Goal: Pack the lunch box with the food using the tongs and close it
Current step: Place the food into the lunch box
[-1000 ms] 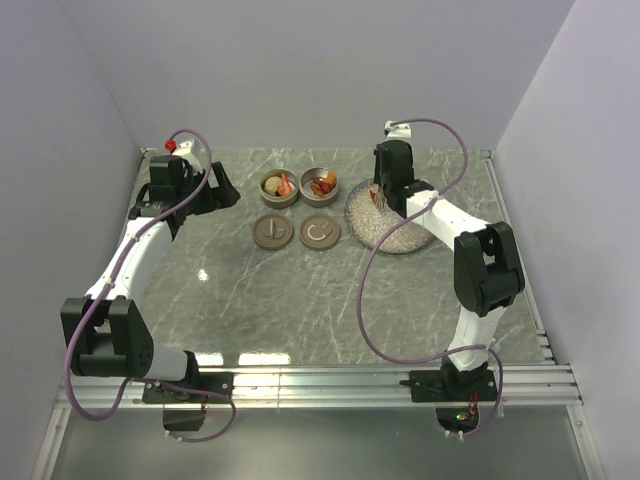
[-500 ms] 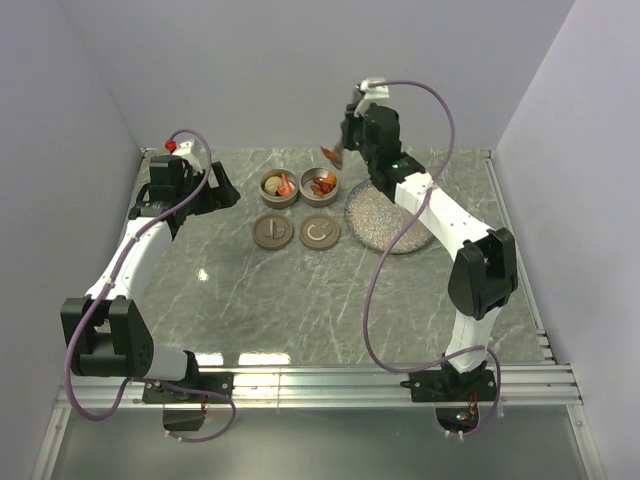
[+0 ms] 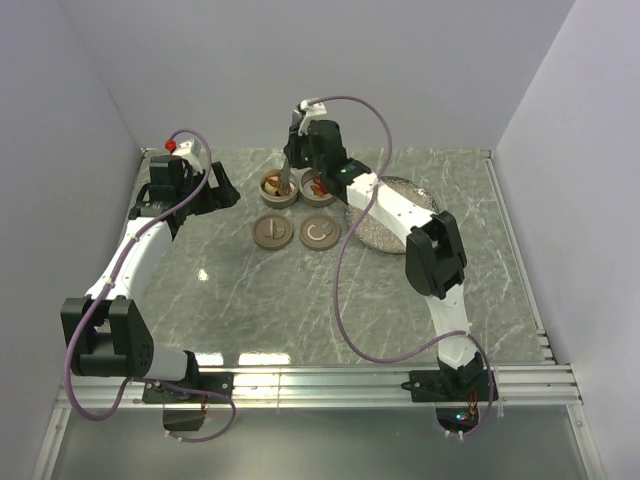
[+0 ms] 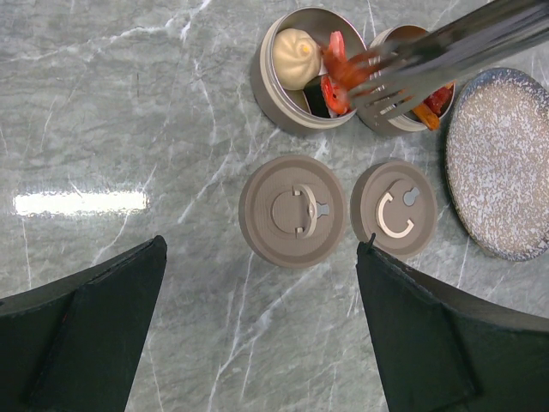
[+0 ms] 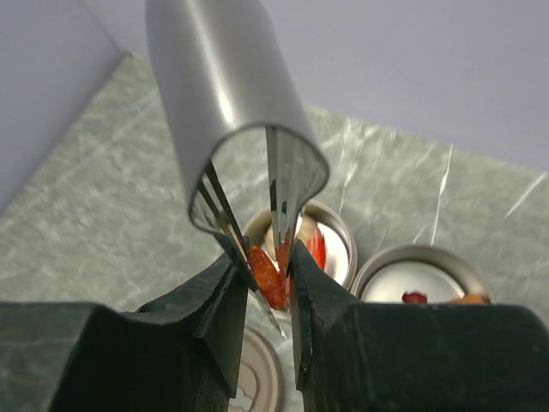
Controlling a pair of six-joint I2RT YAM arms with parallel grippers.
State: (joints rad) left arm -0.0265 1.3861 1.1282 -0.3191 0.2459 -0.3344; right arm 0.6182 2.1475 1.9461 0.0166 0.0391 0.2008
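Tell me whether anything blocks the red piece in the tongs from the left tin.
Nothing visible does. The red piece hangs in the tongs over the open left tin; its lid lies on the table beside it.

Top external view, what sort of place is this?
Likely a robot test booth, not a kitchen: plain walls box in a marble-look table, and the left arm and right arm are bolted to an aluminium rail.

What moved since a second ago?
The right gripper, squeezing the tongs shut on an orange-red piece, swung left from the plate to above the left tin. The left gripper, wide open, and both lids stayed put.
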